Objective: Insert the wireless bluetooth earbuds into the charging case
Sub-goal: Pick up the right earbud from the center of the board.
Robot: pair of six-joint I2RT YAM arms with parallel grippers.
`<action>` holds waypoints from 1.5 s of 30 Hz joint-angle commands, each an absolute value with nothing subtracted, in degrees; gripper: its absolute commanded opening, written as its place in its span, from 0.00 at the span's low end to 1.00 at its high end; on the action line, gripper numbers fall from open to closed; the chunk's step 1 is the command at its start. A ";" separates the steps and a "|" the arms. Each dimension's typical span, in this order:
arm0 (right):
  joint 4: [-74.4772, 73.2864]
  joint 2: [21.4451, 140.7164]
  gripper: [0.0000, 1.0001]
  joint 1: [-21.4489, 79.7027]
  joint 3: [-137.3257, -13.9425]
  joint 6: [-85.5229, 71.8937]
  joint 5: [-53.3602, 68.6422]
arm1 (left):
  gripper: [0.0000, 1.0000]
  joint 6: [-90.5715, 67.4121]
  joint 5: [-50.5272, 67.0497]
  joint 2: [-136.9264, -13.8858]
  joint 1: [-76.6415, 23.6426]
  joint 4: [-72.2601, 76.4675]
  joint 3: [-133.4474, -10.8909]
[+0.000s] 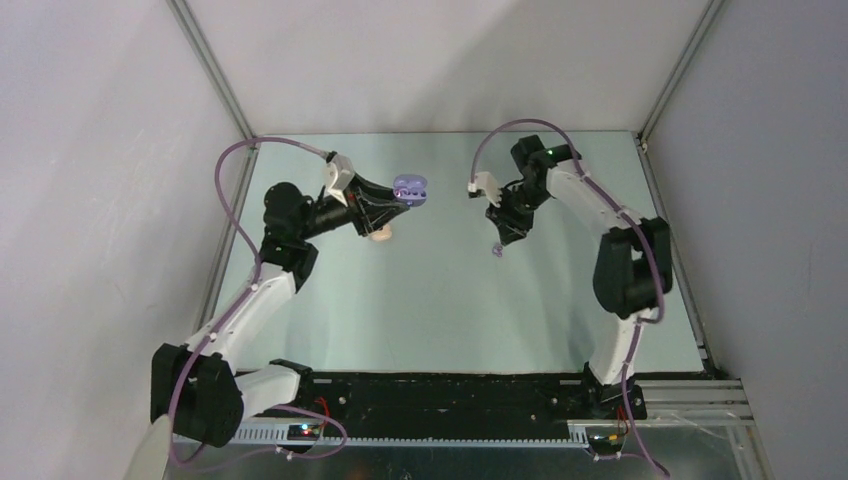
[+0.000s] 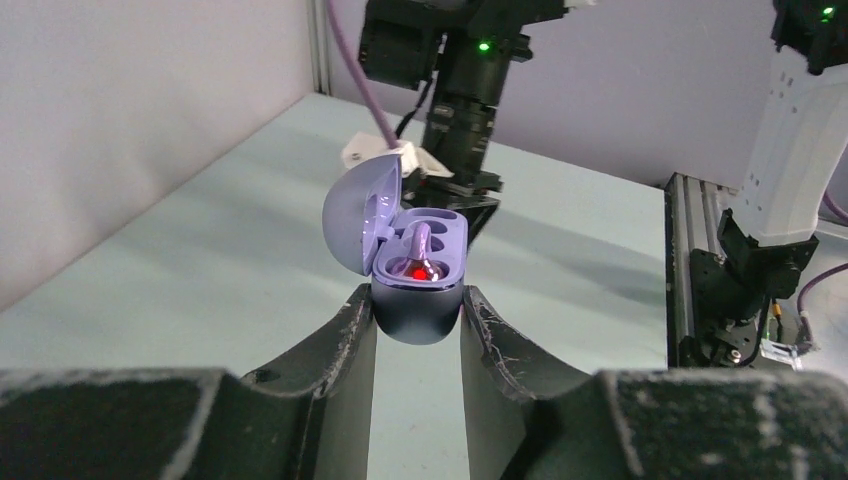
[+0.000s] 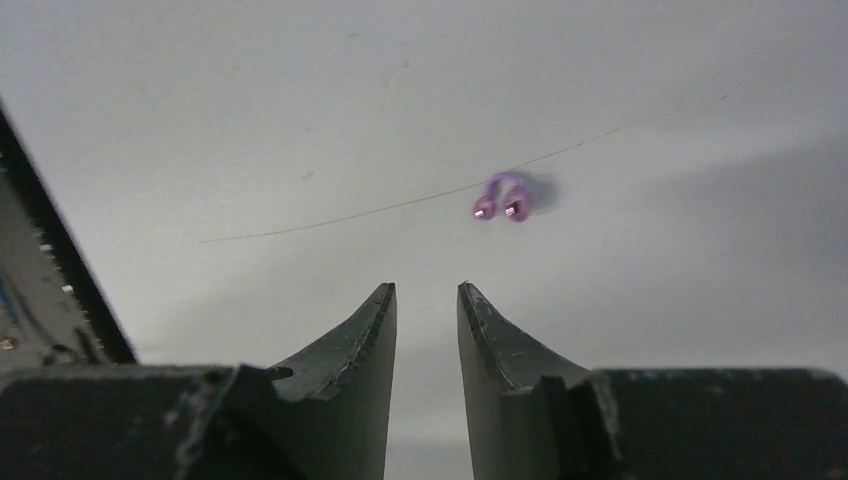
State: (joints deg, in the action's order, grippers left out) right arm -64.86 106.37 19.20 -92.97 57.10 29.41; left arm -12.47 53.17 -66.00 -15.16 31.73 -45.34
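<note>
Earbuds of the purple pair are split between two places. One purple earbud [image 2: 420,258] sits in a socket of the charging case [image 2: 418,305], a red light glowing at its base. The other, the loose earbud [image 3: 503,197], lies on the table [image 3: 250,120] just ahead of the right gripper [image 3: 427,290] and slightly to the right of its fingertips.

The left gripper [image 2: 417,297] is clamped on the lower shell of the case, one finger on each side. This leaves the lid [image 2: 360,215] swung open above the fingers and the sockets facing up. The case is held off the table and turned toward the right arm, probably so the empty socket [image 2: 447,216] is within that arm's reach.

The right gripper's jaws are a narrow gap apart with nothing between them. It points down at the table from above the loose earbud, which looks like the approach to a pick. The earbud lies off the jaws' centre line, so the gripper would probably have to shift toward it before closing.

In the top view a small cream object [image 1: 380,236] lies on the table beneath the left gripper, too small to identify.
</note>
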 commanded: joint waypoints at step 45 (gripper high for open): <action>-70.31 133.38 0.37 25.91 -113.83 50.16 7.39 | 0.00 -7.62 54.86 -65.48 -9.78 23.78 -45.77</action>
